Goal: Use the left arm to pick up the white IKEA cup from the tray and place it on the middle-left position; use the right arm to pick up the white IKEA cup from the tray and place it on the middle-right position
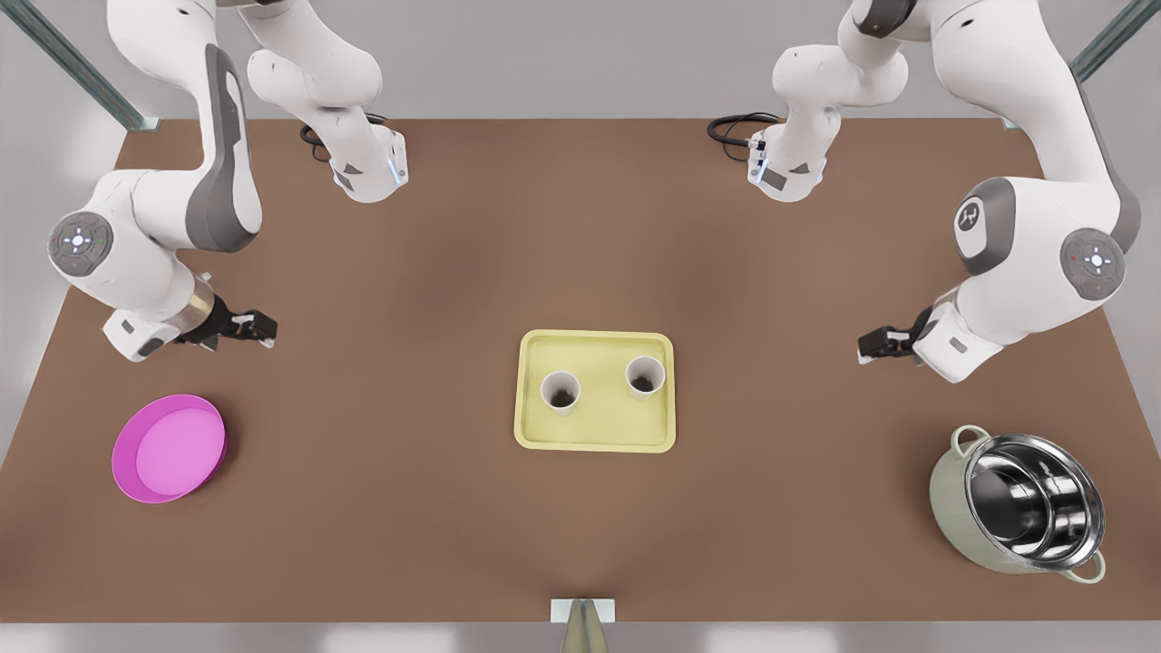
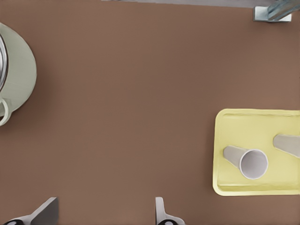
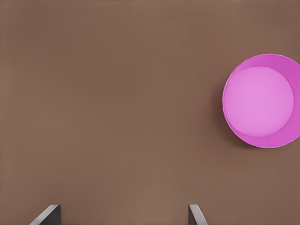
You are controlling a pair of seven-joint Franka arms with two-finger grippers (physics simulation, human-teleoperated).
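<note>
A pale yellow tray point(image 1: 599, 349) lies at the table's centre with two white cups standing upright in it. One cup point(image 1: 560, 392) is toward the front view's left and the other cup point(image 1: 645, 376) toward its right. In the left wrist view the tray point(image 2: 234, 136) holds the nearer cup point(image 2: 253, 163) and the farther cup point(image 2: 288, 144). My left gripper point(image 1: 866, 346) point(image 2: 104, 213) hovers open at the front view's right, well apart from the tray. At the front view's left, my right gripper point(image 1: 263, 328) point(image 3: 123, 214) hangs open over bare table.
A round magenta dish point(image 1: 168, 449) point(image 3: 262, 101) sits at the front view's lower left. A pale green pot with a steel inside point(image 1: 1016, 508) point(image 2: 18, 75) stands at the lower right. A small metal post point(image 1: 580, 621) is at the near table edge.
</note>
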